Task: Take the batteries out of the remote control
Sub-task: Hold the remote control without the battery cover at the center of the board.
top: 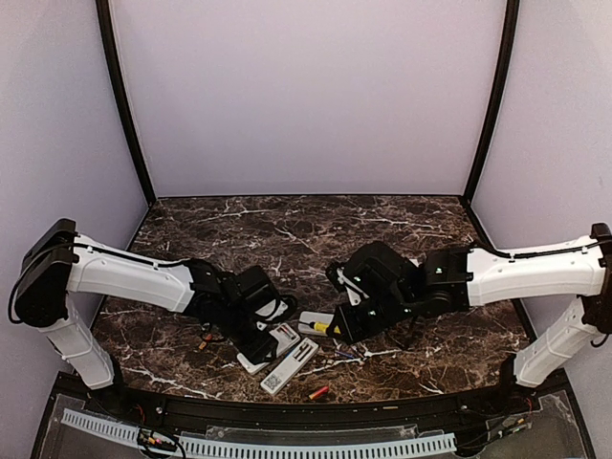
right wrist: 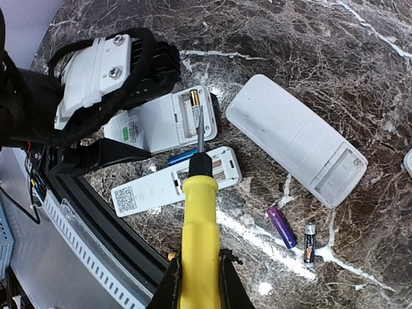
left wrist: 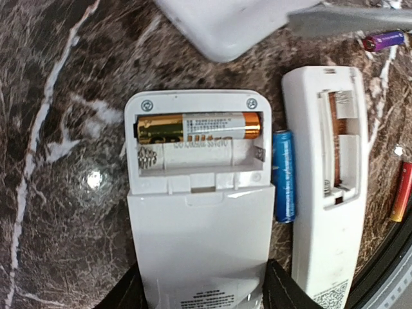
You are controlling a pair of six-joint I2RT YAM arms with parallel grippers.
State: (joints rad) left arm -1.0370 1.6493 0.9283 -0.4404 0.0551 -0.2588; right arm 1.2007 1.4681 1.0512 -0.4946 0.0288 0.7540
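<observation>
Screwdriver [right wrist: 199, 219] tip short of remote [left wrist: 199, 244], blue battery [left wrist: 283, 174] alongside

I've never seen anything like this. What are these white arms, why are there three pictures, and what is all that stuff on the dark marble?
These are two robot arms bolted to a marble table. The wide picture comes from a fixed camera above and behind them; the other two come from a camera on each wrist. The left gripper clamps a white remote whose open compartment holds one gold battery. The right gripper holds a yellow-handled screwdriver, its tip in the air short of that compartment. Lying loose: a slim remote, a larger remote, and a blue battery, a red battery, a purple battery and a black battery.
</observation>
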